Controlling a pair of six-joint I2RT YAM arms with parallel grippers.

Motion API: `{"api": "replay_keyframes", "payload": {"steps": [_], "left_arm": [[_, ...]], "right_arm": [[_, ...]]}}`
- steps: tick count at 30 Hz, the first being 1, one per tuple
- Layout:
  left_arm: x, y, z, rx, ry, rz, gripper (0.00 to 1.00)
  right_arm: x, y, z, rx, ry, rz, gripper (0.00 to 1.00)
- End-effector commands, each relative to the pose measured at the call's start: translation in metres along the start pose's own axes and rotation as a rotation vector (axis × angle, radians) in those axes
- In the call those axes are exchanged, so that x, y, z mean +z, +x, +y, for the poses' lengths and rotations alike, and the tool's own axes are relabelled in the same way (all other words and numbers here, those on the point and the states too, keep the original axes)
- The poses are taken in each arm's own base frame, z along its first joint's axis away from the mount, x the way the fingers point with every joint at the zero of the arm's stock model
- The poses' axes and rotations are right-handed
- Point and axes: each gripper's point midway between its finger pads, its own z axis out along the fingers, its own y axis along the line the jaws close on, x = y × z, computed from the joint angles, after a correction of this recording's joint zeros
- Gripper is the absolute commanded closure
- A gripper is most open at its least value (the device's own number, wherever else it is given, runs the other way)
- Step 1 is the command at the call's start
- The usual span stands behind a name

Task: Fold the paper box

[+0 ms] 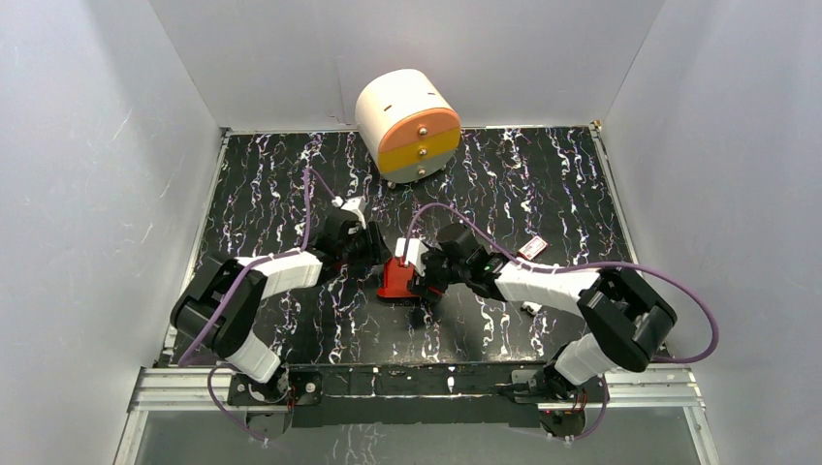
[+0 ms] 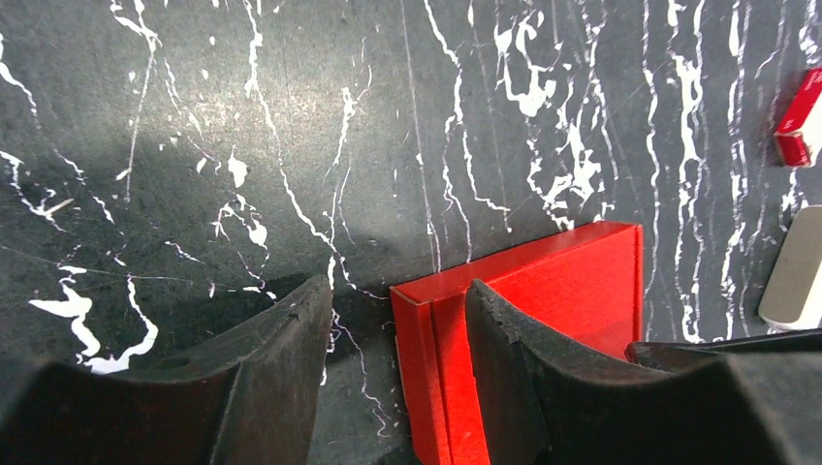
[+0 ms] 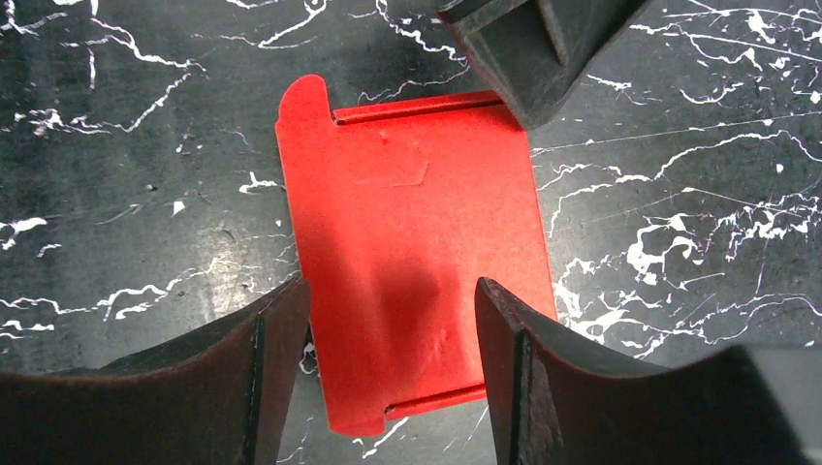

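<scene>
The paper box (image 1: 395, 281) is bright red card and lies on the black marbled table between the two arms. In the left wrist view the box (image 2: 572, 276) shows an upright side wall. My left gripper (image 2: 397, 325) is open and straddles that wall, one finger on the table side and the other finger (image 2: 523, 387) over the box's inside. The right wrist view shows the box (image 3: 407, 213) as a flat red panel with a rounded tab at its far left corner. Above its near end, my right gripper (image 3: 388, 325) hangs open, gripping nothing.
A round white, orange and yellow drawer unit (image 1: 407, 124) stands at the back. A tiny red-and-white packet (image 1: 532, 248) lies just behind the right forearm, with a small white object (image 1: 530, 308) nearer. White walls close in three sides of the table.
</scene>
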Motion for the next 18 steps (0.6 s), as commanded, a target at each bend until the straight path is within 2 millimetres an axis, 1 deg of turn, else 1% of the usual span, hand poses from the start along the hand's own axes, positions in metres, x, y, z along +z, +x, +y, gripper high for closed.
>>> {"api": "replay_keyframes", "payload": {"steps": [1, 6, 12, 18], "left_arm": [[0.004, -0.005, -0.004, 0.038, 0.026, 0.015, 0.50], [0.009, 0.002, -0.003, 0.042, 0.033, 0.042, 0.51], [0.010, 0.009, -0.002, 0.046, 0.035, 0.072, 0.52], [0.012, 0.016, -0.001, 0.044, 0.046, 0.099, 0.52]], "right_arm": [[0.007, -0.023, -0.013, -0.091, 0.011, -0.052, 0.31], [0.016, -0.014, -0.013, -0.099, 0.006, -0.020, 0.34], [0.026, 0.004, -0.004, -0.115, -0.010, 0.042, 0.37], [0.036, 0.023, 0.003, -0.159, 0.014, 0.138, 0.37]]}}
